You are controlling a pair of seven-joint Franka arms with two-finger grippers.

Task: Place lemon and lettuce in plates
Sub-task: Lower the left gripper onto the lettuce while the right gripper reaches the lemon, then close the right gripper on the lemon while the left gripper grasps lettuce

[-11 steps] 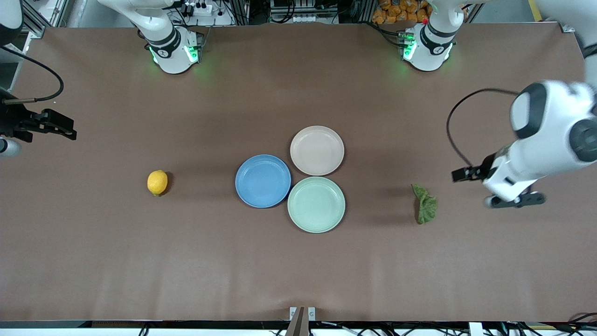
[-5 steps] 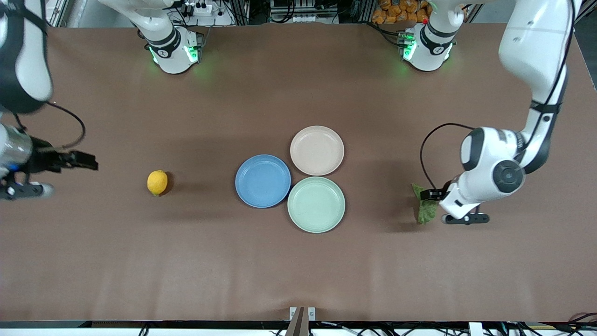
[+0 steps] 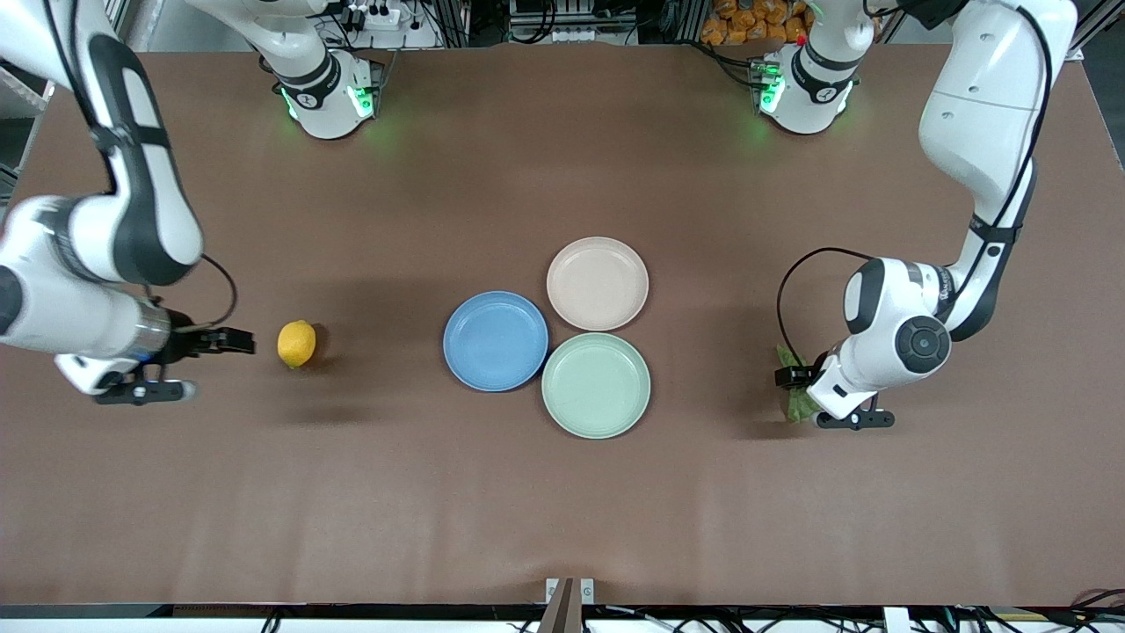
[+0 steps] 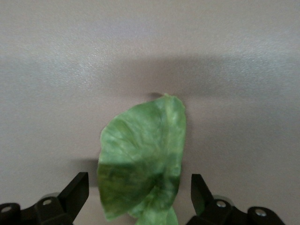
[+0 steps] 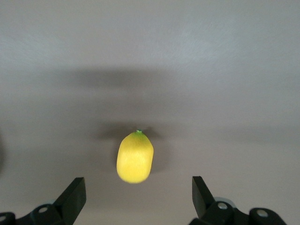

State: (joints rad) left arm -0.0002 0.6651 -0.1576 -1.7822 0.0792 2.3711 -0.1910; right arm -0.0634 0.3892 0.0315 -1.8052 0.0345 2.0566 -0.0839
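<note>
The lemon (image 3: 296, 343) lies on the brown table toward the right arm's end. My right gripper (image 3: 230, 340) is open and empty just beside it; in the right wrist view the lemon (image 5: 135, 157) lies just ahead of the gap of the open gripper (image 5: 138, 184). The lettuce (image 3: 796, 406) lies toward the left arm's end, partly hidden under my left gripper (image 3: 789, 377). In the left wrist view the lettuce (image 4: 140, 159) lies between the open gripper's (image 4: 139, 182) fingers, which are apart from it. The blue plate (image 3: 496, 341) and the beige-pink plate (image 3: 598, 283) stand mid-table, both empty.
A pale mint-green plate (image 3: 596, 385) touches the blue and beige-pink plates on the side nearer the camera. The arms' bases (image 3: 327, 97) stand along the table's edge farthest from the camera.
Both arms have swung in from the table's ends. The left gripper came over the lettuce. The right gripper came up beside the lemon. The plates, lemon and lettuce have not moved.
</note>
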